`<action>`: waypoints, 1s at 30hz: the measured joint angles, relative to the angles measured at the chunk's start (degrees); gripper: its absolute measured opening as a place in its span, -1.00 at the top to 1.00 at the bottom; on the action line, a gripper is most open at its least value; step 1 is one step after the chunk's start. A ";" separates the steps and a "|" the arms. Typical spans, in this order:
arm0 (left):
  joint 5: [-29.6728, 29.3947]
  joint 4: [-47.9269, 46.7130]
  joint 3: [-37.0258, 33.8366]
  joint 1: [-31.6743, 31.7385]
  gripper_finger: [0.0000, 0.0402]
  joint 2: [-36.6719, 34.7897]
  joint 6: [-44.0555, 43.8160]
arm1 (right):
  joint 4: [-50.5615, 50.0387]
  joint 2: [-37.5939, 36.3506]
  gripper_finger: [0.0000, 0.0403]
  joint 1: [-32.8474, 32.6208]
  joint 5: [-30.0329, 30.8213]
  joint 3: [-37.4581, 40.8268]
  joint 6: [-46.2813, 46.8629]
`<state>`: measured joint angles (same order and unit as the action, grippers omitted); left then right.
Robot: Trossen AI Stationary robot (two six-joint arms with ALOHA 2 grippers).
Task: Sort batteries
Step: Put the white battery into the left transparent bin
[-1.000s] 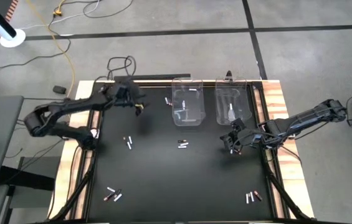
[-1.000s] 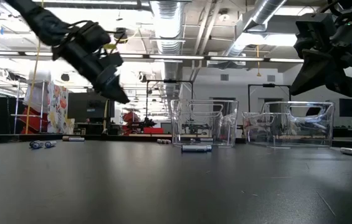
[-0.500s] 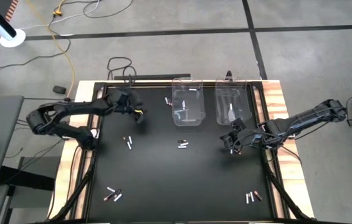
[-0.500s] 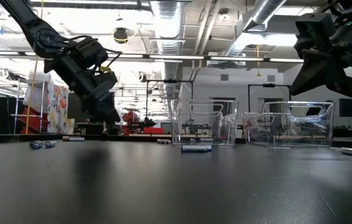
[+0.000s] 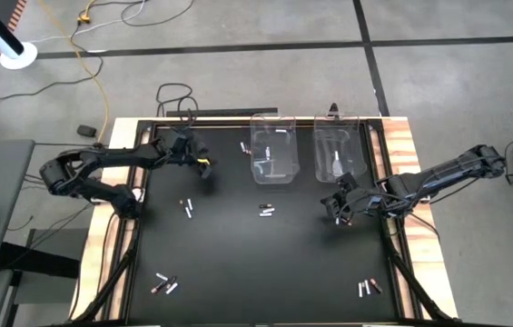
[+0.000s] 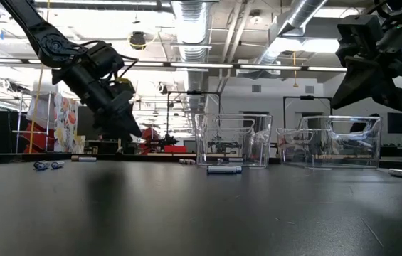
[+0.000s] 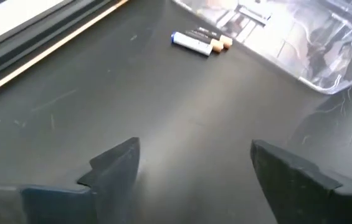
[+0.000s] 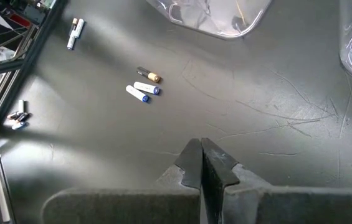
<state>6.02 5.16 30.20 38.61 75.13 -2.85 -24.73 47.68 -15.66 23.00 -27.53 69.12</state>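
Two clear bins stand side by side; six small battery groups dot the black table. Left gripper hovers, fingers apart; right gripper is pressed together, empty.

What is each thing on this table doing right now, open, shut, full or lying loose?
left gripper: open, empty, above bare table.
right gripper: shut, holding nothing visible.
left bin: upright, a few batteries inside.
right bin: upright, at least one battery inside.
trio by the left bin: lying loose, unsorted.
middle batteries: lying loose on the table.
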 joint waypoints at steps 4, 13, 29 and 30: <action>0.01 0.21 0.00 -0.12 -0.71 0.00 -2.26 | -0.02 0.00 0.91 0.00 0.00 0.00 -0.02; -0.85 1.39 0.00 0.00 -0.73 0.00 -2.37 | -0.02 0.00 0.91 0.00 0.00 0.00 -0.07; -4.05 9.21 0.00 -1.81 -0.73 -0.02 3.16 | -0.04 0.00 0.91 0.00 0.00 0.00 -0.13; -3.53 9.64 -0.35 -2.06 -0.73 -0.02 3.86 | -0.04 0.00 0.91 0.00 0.00 0.00 -0.15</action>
<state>2.50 14.79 29.84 36.55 75.11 1.01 -24.77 47.68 -15.66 23.00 -27.53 68.97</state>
